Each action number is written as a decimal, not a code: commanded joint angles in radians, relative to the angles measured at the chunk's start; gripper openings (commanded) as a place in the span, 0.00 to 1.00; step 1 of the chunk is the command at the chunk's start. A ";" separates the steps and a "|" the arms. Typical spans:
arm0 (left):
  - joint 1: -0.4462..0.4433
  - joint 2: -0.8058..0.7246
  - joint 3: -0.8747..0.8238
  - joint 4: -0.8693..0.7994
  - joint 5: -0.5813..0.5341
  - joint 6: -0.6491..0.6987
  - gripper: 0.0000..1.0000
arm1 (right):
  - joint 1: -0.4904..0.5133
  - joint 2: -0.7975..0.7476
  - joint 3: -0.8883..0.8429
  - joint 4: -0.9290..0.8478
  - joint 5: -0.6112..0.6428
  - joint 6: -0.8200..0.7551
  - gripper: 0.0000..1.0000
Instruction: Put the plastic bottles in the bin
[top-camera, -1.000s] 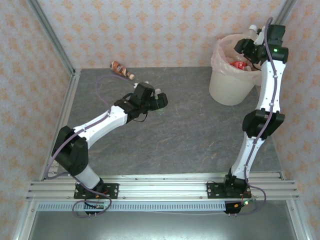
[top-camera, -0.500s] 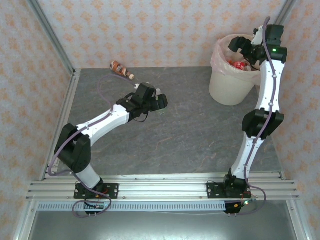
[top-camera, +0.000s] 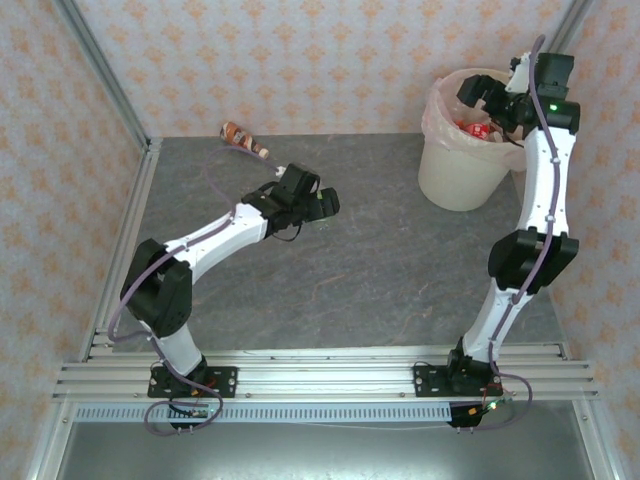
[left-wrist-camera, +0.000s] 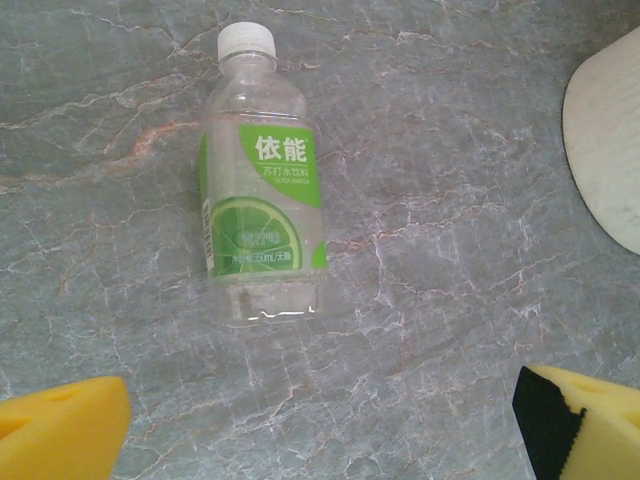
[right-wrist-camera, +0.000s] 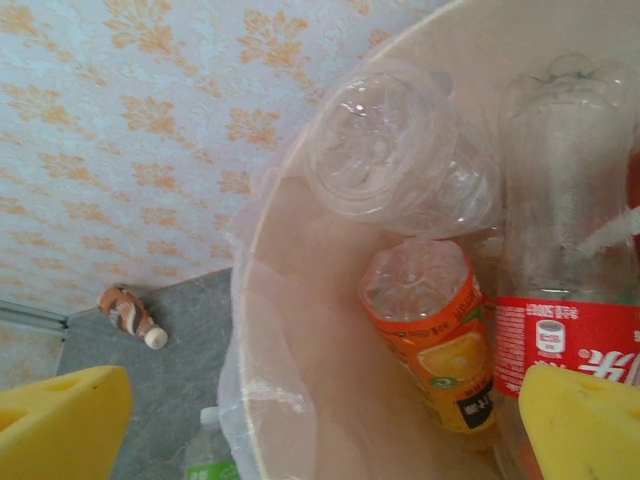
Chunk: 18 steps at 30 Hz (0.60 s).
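Your left gripper (left-wrist-camera: 320, 430), fingers (left-wrist-camera: 60, 430) wide apart and empty, hangs over the small clear plastic bottle with the green label (left-wrist-camera: 262, 180), which lies flat near the middle of the grey marbled table (top-camera: 400, 260). If one finger touches first, the bottle can roll away. At 2 o'clock, your right gripper (top-camera: 490, 98), fingers also apart, is above the round cream-white bin with pink bag (top-camera: 455, 185). Brushing the piled bottles (right-wrist-camera: 430, 330) may tip one out.

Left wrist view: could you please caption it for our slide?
Open left gripper above a green-labelled bottle lying on the table.
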 joint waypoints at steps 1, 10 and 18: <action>-0.008 0.020 0.036 -0.040 -0.025 0.001 1.00 | 0.006 -0.018 -0.011 0.154 -0.124 0.058 0.99; -0.010 0.028 0.035 -0.058 -0.051 0.003 1.00 | 0.064 0.266 0.390 0.127 -0.151 0.090 0.99; -0.010 0.080 0.060 -0.075 -0.069 0.025 1.00 | 0.069 0.376 0.404 0.145 -0.004 0.140 0.99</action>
